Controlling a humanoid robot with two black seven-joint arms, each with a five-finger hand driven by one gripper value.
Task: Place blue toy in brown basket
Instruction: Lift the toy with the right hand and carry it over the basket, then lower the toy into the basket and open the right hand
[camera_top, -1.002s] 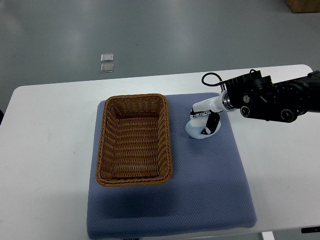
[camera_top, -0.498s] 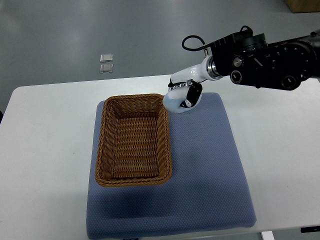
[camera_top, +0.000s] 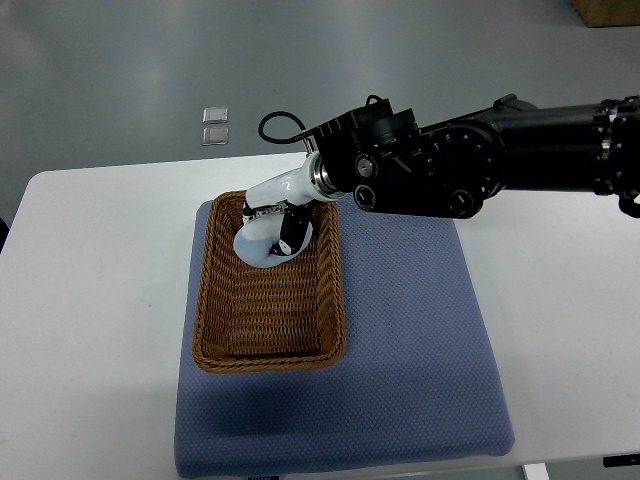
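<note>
The brown wicker basket (camera_top: 212, 300) lies on a blue-grey mat in the middle of the white table. My right arm reaches in from the right edge, black and bulky, ending in a white hand (camera_top: 277, 226) over the basket's far end. Its fingers are curled around a pale bluish-white toy (camera_top: 256, 247), which hangs above the basket's inside near the back wall. The toy's shape is partly hidden by the fingers. No left arm shows.
The blue-grey mat (camera_top: 420, 340) covers most of the table's middle. The white table (camera_top: 90, 300) extends left and right of it. Two small square pieces (camera_top: 213, 125) lie on the grey floor beyond the table.
My right hand has carried the toy leftward, from the mat to the right of the basket, past the basket's far right corner, to above the basket's inside.
</note>
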